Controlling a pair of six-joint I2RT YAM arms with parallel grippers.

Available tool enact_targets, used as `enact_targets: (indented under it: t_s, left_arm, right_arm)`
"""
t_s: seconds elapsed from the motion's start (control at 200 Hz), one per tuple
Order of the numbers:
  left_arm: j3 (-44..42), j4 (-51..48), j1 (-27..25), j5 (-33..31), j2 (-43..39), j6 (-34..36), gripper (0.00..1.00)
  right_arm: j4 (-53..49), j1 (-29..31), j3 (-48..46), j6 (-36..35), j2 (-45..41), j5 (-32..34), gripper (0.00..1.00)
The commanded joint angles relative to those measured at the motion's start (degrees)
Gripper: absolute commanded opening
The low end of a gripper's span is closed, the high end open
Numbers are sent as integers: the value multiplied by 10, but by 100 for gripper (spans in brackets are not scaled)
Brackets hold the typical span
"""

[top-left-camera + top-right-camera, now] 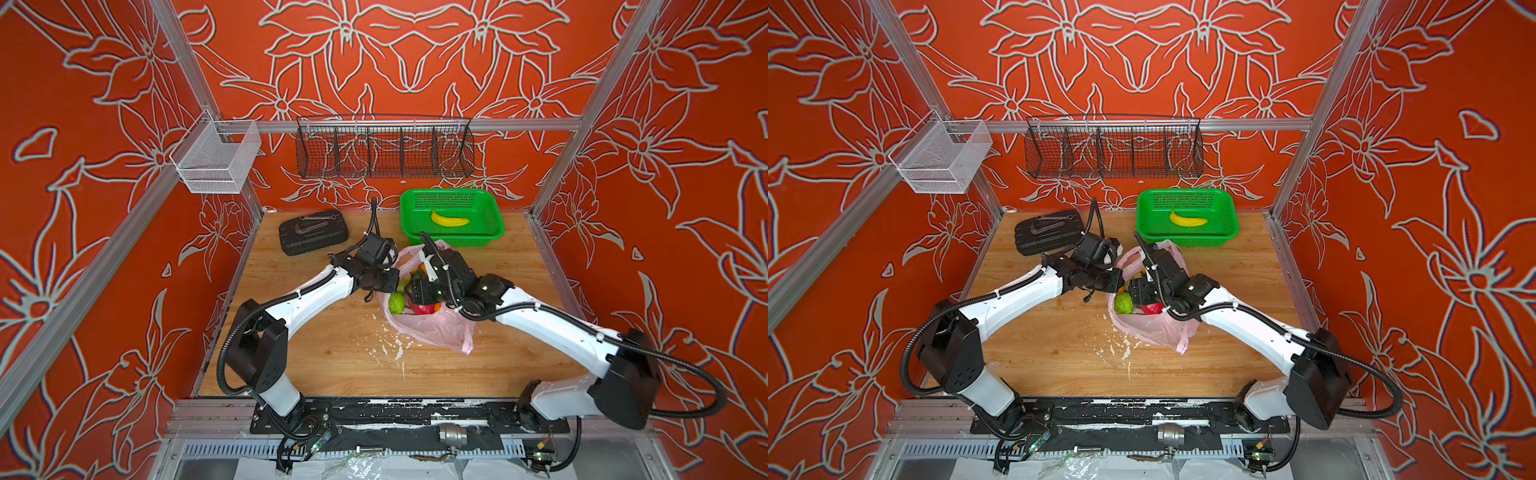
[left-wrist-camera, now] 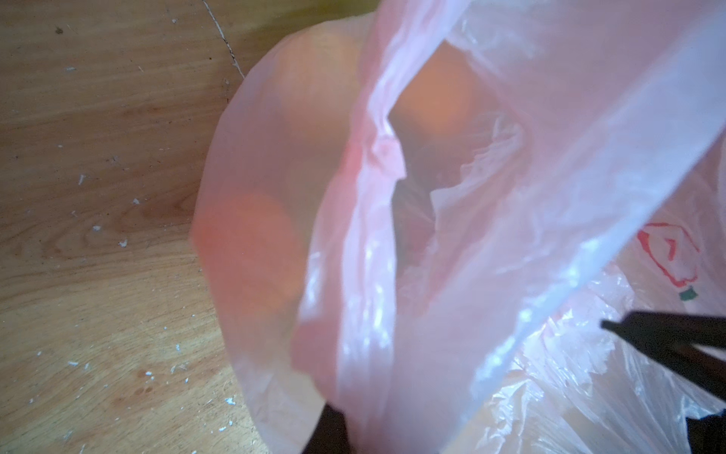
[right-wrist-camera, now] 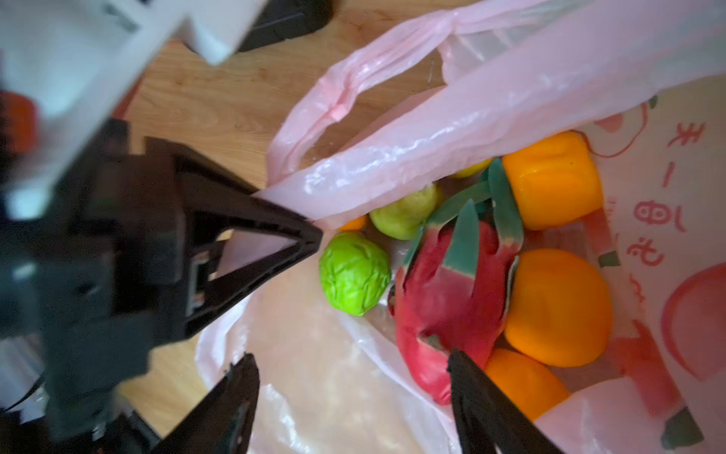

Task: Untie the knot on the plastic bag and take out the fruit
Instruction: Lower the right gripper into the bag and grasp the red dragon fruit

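**Bag open, fruit not yet out**

The jaws of the right gripper stand apart and empty, one tip beside the dragon fruit. Just beyond, the left gripper is clamped on the rim of the plastic bag. We find no knot and a loose handle, so we judge untying done. The fruit lies inside. Farthest, the green basket holds a banana.
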Motion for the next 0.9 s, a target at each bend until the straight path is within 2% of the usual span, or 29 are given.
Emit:
enact_targets:
  t_s: [0.0, 0.12, 0.34, 0.43, 0.831, 0.896]
  left_arm:
    - [-3, 6, 7, 3, -17, -21, 14]
    - [-4, 7, 13, 4, -12, -32, 14]
    - [-14, 7, 17, 3, -19, -33, 14]
    - [-17, 8, 18, 4, -21, -33, 14]
    - [-19, 5, 19, -1, -24, -34, 14]
    - [-18, 4, 19, 1, -24, -34, 14]
  right_arm:
    - [-69, 0, 33, -12, 46, 81, 78]
    - [-80, 0, 49, 5, 85, 109, 81]
    - [-91, 0, 66, 25, 148, 114, 93]
    - [-86, 0, 70, 28, 169, 110, 95]
    - [-51, 0, 80, 37, 254, 113, 96]
    - [-50, 0, 83, 34, 266, 116, 93]
